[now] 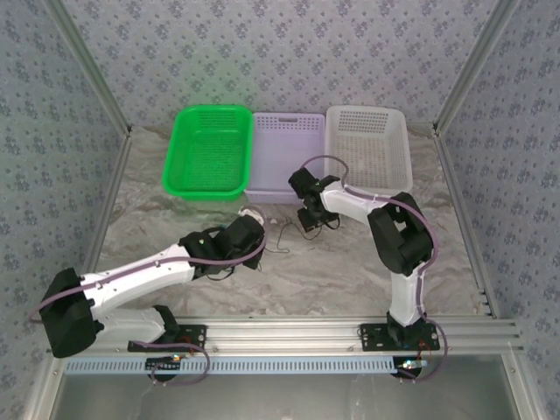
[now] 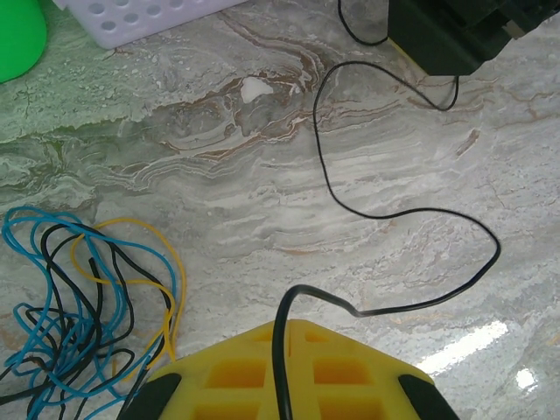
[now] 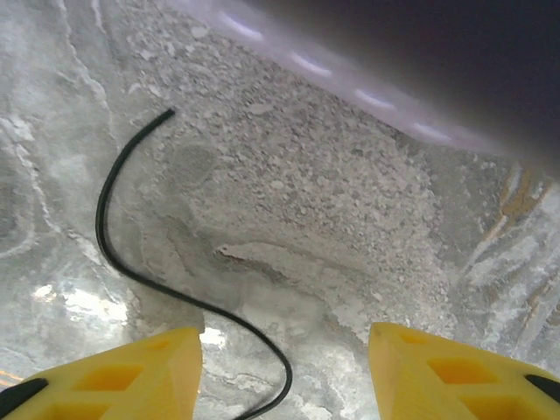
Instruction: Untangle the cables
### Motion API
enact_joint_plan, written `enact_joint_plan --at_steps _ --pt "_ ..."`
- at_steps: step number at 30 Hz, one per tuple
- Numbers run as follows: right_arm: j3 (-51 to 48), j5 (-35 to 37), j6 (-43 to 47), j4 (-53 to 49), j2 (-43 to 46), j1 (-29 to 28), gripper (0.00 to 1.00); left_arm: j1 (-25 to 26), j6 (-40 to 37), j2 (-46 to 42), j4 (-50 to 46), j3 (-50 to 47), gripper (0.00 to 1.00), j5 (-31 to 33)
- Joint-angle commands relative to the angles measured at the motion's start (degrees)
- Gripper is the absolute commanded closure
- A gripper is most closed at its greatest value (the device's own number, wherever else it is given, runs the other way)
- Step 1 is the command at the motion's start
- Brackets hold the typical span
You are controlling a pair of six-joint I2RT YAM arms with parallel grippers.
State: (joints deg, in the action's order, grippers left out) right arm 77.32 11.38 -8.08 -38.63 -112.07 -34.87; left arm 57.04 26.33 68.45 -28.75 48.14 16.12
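Left pincer point(image 2: 293, 337) clenches the black cable point(image 2: 317, 149); right pincer point(image 3: 282, 343) gapes released near the lavender basket point(image 1: 284, 122).

Three baskets stand side by side at the back of the table point(image 1: 350, 271): left basket point(image 1: 208, 153), middle basket point(image 1: 284, 157), right basket point(image 1: 366, 144). My right gripper point(image 1: 311, 226) sits just in front of the middle one, and my left gripper point(image 2: 284, 350) is nearer me, to its left. The tangle of cables point(image 2: 79, 306) lies left of the left gripper (going by its wrist view). One loose cable point(image 2: 411, 214) runs from it across to the right gripper.
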Motion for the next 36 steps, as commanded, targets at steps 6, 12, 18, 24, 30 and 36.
enact_joint_plan --at_steps 6,12,18,24,30,36 --pt "1.44 -6.65 1.48 -0.81 -4.45 1.68 0.67 -0.35 -0.71 -1.21 -1.29 -0.81 1.0 0.69" --pt "-0.98 -6.53 0.3 -0.21 -2.71 0.89 0.68 -0.48 -0.75 -1.39 -1.13 -0.88 1.0 0.55" --pt "-5.07 -5.74 -0.69 1.07 2.49 -0.51 0.58 -0.43 -0.75 -1.43 -1.31 -0.71 1.0 0.42" --pt "-7.04 -4.89 -1.62 0.84 5.45 -1.77 0.53 -0.43 -0.75 -2.91 -5.04 -0.25 1.0 1.79" --pt "-7.55 -5.11 -2.59 1.1 9.63 -1.48 0.47 -0.69 -0.57 -6.43 -5.62 -1.89 1.0 1.9" --pt "-0.85 -7.31 -1.77 -1.49 5.34 2.47 0.58 -0.85 -0.44 -6.31 -4.88 -1.45 1.0 1.07"
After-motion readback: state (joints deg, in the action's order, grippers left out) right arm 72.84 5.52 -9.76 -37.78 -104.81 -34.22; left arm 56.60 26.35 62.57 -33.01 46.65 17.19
